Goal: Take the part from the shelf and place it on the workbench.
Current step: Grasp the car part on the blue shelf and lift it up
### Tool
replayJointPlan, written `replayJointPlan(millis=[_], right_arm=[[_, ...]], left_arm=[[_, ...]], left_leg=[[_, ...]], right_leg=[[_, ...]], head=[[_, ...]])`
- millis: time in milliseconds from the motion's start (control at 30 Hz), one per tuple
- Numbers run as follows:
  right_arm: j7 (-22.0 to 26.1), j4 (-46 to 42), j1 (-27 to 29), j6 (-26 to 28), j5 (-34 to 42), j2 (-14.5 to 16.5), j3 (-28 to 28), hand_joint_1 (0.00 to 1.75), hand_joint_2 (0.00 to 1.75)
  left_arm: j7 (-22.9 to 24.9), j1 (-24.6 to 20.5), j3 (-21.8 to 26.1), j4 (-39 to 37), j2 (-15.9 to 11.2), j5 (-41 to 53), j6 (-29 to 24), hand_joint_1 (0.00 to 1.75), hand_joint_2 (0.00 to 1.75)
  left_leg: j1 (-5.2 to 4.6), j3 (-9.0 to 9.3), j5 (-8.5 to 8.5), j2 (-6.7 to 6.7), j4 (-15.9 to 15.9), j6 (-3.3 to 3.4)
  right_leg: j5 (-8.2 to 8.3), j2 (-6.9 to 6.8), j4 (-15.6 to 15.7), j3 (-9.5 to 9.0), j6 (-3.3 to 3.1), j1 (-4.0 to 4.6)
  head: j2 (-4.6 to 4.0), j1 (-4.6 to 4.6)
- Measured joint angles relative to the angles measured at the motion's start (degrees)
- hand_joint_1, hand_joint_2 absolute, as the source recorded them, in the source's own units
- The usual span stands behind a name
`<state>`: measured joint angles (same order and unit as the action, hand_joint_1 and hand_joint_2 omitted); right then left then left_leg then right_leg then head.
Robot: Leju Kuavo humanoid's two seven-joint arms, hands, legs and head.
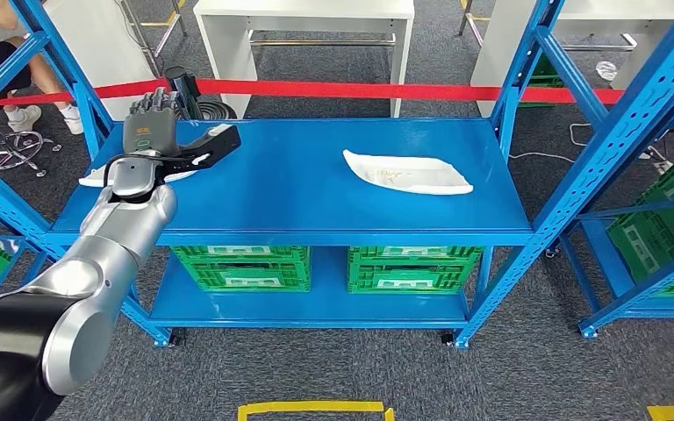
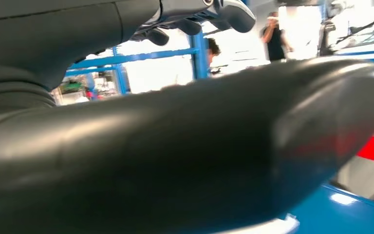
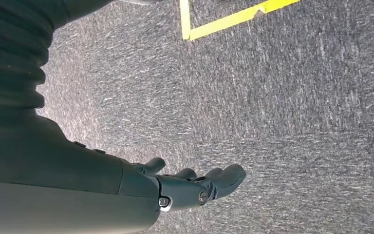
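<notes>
shelf top (image 1: 298,189) mid open — white tray (image 1: 408,172) right | uprights (image 1: 513,88) flank

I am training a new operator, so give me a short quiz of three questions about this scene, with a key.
1. True or false: the left hand holds a black part above the left end of the blue shelf.
2. What stands on the lower level of this shelf? A) green crates B) cardboard boxes C) paint cans
3. Fill in: the right hand hangs, holding nothing, over the grey ____.

Key: 1 false; 2 A; 3 carpet.
</notes>
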<state>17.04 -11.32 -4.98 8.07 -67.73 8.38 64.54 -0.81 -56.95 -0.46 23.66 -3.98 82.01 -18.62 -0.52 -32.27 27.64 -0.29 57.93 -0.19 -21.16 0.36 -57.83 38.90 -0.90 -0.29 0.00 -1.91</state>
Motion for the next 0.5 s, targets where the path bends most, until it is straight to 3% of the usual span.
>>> replayJointPlan(millis=[100,200,233,300,367,400,433,500], right_arm=[[-0.1,0.0,0.0,0.0,0.0,0.0,0.0,0.00,1.75],[-0.1,0.0,0.0,0.0,0.0,0.1,0.0,0.00,1.75],[0.0,0.0,0.0,-0.1,0.0,0.1,0.0,0.00,1.75],[0.0,0.0,0.0,-0.2,-0.1,0.1,0.0,0.00,1.75],[0.0,0.0,0.1,-0.2,-0.1,0.1,0.0,0.00,1.75],[0.0,0.0,0.1,-0.2,-0.1,0.0,0.0,0.00,1.75],[0.0,0.0,0.2,-0.3,-0.1,0.0,0.0,0.00,1.75],[0.1,0.0,0.2,-0.3,-0.2,0.0,0.0,0.00,1.75]], left_arm=[[0.9,0.0,0.0,-0.6,-1.2,0.1,-0.3,0.00,0.00],[2.0,0.1,0.0,-1.0,-1.9,0.2,-1.2,0.00,0.00],[2.2,0.1,0.0,-1.0,-2.1,0.3,-1.4,0.00,0.00],[2.5,0.2,0.0,-1.1,-2.3,0.5,-1.8,0.00,0.00],[2.6,0.5,0.0,-1.4,-2.6,0.6,-1.9,0.00,0.00],[2.7,0.7,0.0,-1.5,-2.7,0.7,-1.9,0.00,0.00],[2.6,1.0,0.0,-1.6,-2.8,0.7,-1.9,0.00,0.00],[2.6,1.3,0.0,-1.6,-3.0,0.7,-1.9,0.00,0.00]], left_leg=[[-0.21,-0.44,0.16,0.00,0.1,0.36],[0.04,-0.01,0.14,0.01,-0.7,1.44],[0.22,0.36,-0.01,0.03,-0.9,1.74],[0.49,0.90,-0.26,0.09,-1.0,1.90],[0.61,0.90,-0.23,0.09,-0.9,1.63],[0.73,0.94,-0.10,0.06,-0.7,1.35],[0.93,1.02,0.15,0.02,-0.6,1.01],[1.55,1.38,0.90,-0.04,-0.1,0.14]], right_leg=[[0.22,-0.02,0.1,0.00,0.36,-0.19],[0.78,-0.07,-0.9,0.17,0.97,-0.19],[0.28,-0.07,-1.9,0.63,1.12,-0.20],[-2.79,-0.09,-6.2,2.76,1.32,-0.37],[-6.32,-0.10,-13.4,6.08,1.65,-0.67],[-7.18,-0.11,-15.8,7.18,1.85,-0.85],[-6.98,-0.13,-16.0,7.26,2.12,-1.04],[-3.99,-0.22,-10.2,4.27,2.79,-1.54]], head=[[0.00,-0.01],[0.00,0.00],[0.00,0.08],[0.00,0.27],[0.00,0.38],[0.00,0.38],[-0.01,0.39],[-0.01,0.40]])
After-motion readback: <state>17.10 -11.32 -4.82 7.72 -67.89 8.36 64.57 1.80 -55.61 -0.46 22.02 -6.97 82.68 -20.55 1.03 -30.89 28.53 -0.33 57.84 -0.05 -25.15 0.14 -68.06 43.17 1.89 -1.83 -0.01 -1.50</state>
